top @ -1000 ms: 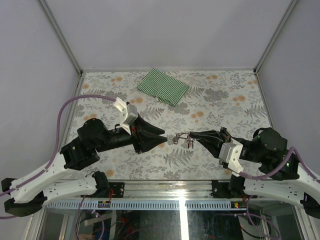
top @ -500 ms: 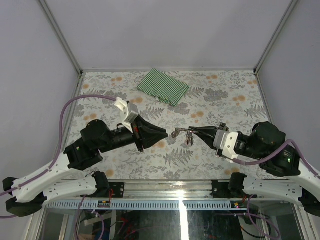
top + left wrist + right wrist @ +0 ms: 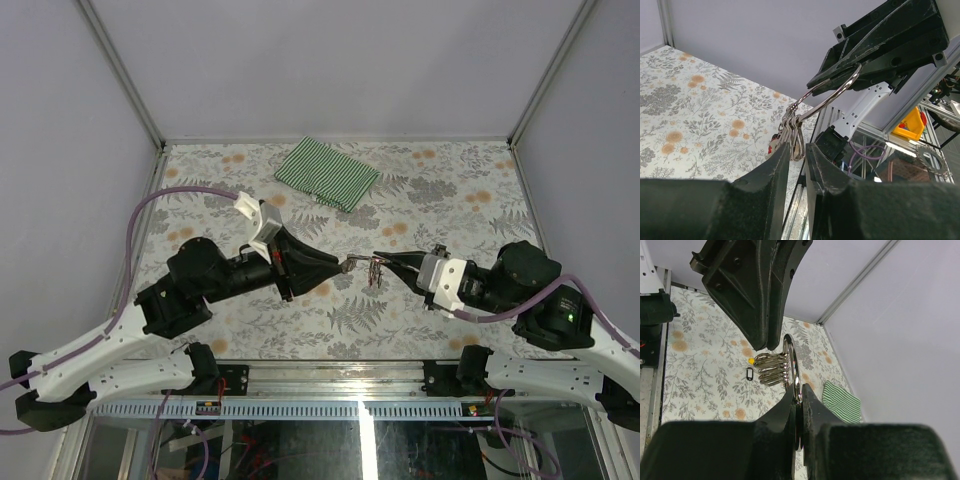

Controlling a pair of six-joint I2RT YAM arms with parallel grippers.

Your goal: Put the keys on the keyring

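From the top, my left fingers [image 3: 336, 265] and right fingers [image 3: 382, 259] meet tip to tip over the desk [image 3: 450, 200]. The keyring [image 3: 366, 267] is between them. A second ago both arms were a bit nearer me. Now they have moved away a little, and the right wrist has turned slightly.

In the left wrist view, my left fingers have closed in. Only a thin gap is left, and the small rings hang in it, next to the red tag [image 3: 771, 148]. I cannot tell if the fingers squeeze them yet.

In the right wrist view, my right fingers are pressed together, pinching the big ring. The keys [image 3: 771, 371] sit in a bunch beside it, with the yellow tag [image 3: 750, 360] and black tag [image 3: 749, 374]. I cannot tell if they are on it already. I think the left side is now set to grab.
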